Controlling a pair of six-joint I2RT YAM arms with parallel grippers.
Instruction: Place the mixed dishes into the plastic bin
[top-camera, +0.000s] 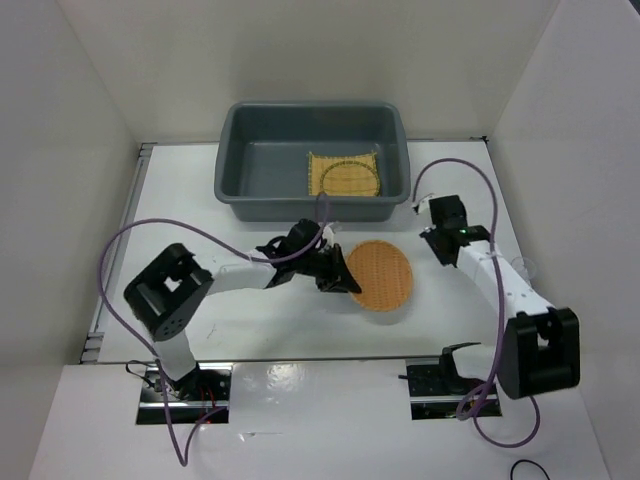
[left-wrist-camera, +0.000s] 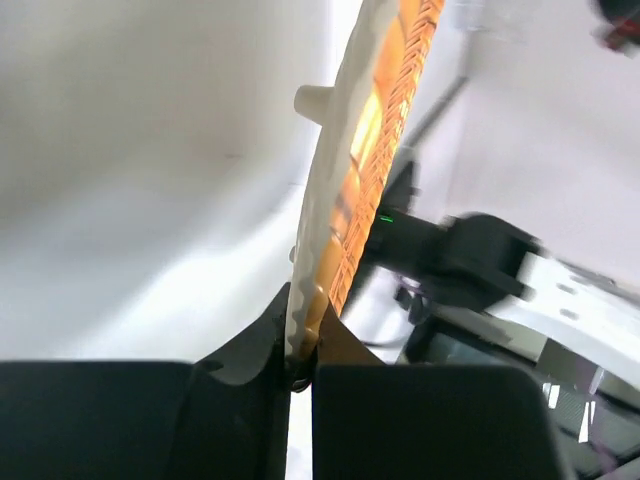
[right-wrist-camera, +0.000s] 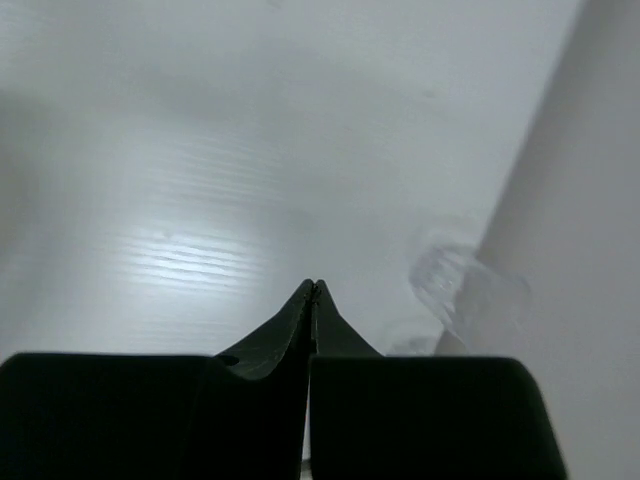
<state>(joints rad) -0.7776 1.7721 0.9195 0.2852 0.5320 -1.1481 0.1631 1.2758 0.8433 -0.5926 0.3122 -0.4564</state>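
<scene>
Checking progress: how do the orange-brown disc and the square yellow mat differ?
The orange-brown disc is round; the yellow mat is square. The disc is outside the plastic bin, pinched at its edge by the left claw; the mat lies inside the bin. Both are flat and woven.

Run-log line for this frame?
left end effector: shut on orange disc | right end effector: shut, empty | bin: mat, yellow disc inside

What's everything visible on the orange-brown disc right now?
The orange-brown disc is round, flat and thin, with a woven orange face and a paler back, bamboo-like in look. It is outside the grey bin, over the table just in front of it. The left tool is shut on its left edge. Whether its far edge rests on the table cannot be told.
</scene>
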